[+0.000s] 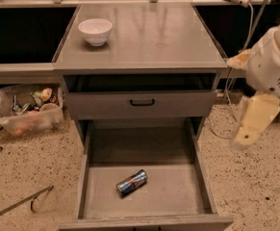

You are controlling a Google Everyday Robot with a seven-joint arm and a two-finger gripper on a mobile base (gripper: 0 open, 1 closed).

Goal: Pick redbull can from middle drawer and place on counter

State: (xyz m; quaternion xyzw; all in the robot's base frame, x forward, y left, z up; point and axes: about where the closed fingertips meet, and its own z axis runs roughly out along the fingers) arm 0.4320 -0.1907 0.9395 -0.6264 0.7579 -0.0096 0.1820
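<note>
The redbull can point(132, 182) lies on its side on the floor of the pulled-out middle drawer point(178, 194), a little left of centre, slanted. The grey counter point(149, 40) tops the cabinet above it. My gripper point(248, 131) hangs pointing down at the right of the view, beside the cabinet's right side. It is well to the right of the can and higher than it, outside the drawer. It holds nothing that I can see.
A white bowl point(95, 31) stands on the counter's back left. A drawer front with a black bar handle point(142, 102) sits above the open drawer. A clear bin of clutter point(26, 110) and a thin rod point(19, 203) lie on the floor at left. Cables point(224, 124) trail at right.
</note>
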